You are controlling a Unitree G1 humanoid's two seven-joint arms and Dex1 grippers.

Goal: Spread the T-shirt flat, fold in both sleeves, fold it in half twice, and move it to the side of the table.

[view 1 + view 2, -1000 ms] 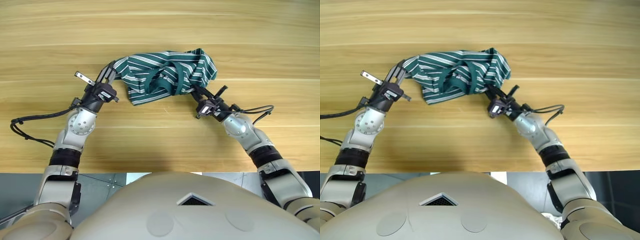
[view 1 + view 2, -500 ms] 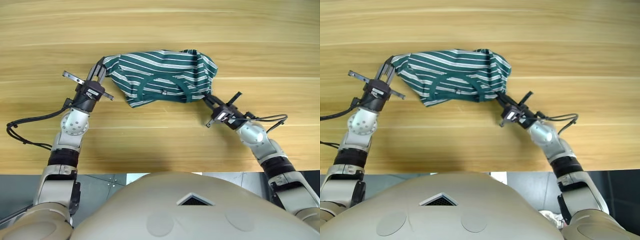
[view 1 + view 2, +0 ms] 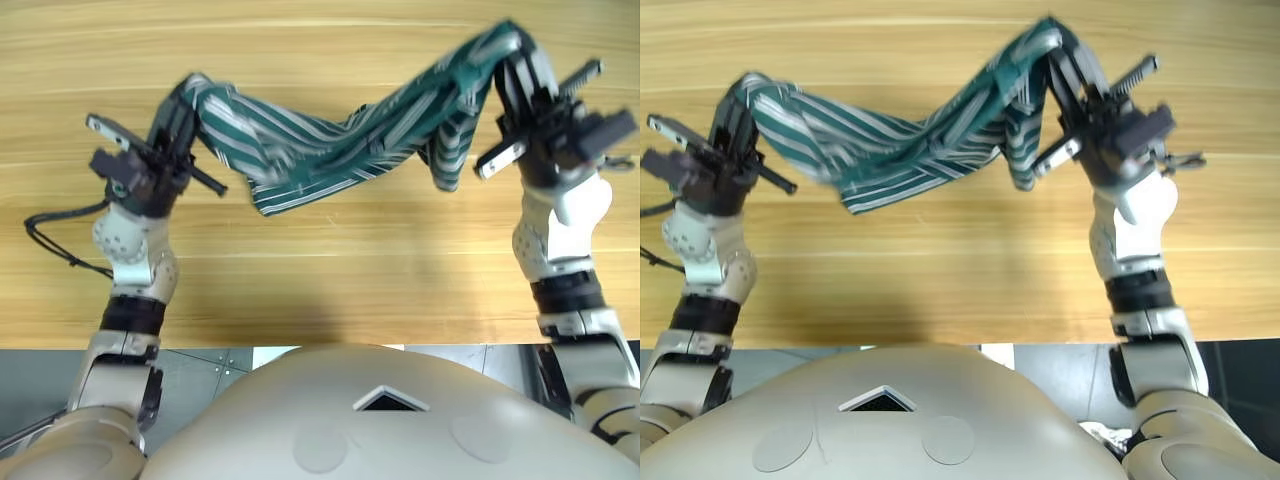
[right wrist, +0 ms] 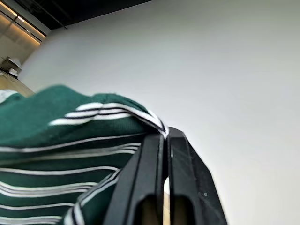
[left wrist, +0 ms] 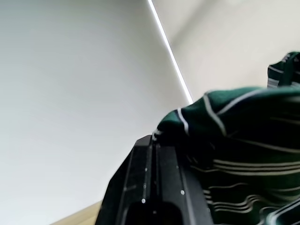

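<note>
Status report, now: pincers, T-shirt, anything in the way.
Left pincer shut on T-shirt; right pincer shut on its other end. T-shirt strung between them over the table, bunched, not yet flat.

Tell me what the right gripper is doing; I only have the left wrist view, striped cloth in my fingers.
Observer: The right gripper is shut on the other end of the T-shirt, held up over the wooden table.
Operator: Is the shirt flat between them?
Observer: No, it hangs as a twisted band from the left gripper to the right, sagging midway.
Operator: Anything dangling?
Observer: One loose end droops beside the right gripper.
</note>
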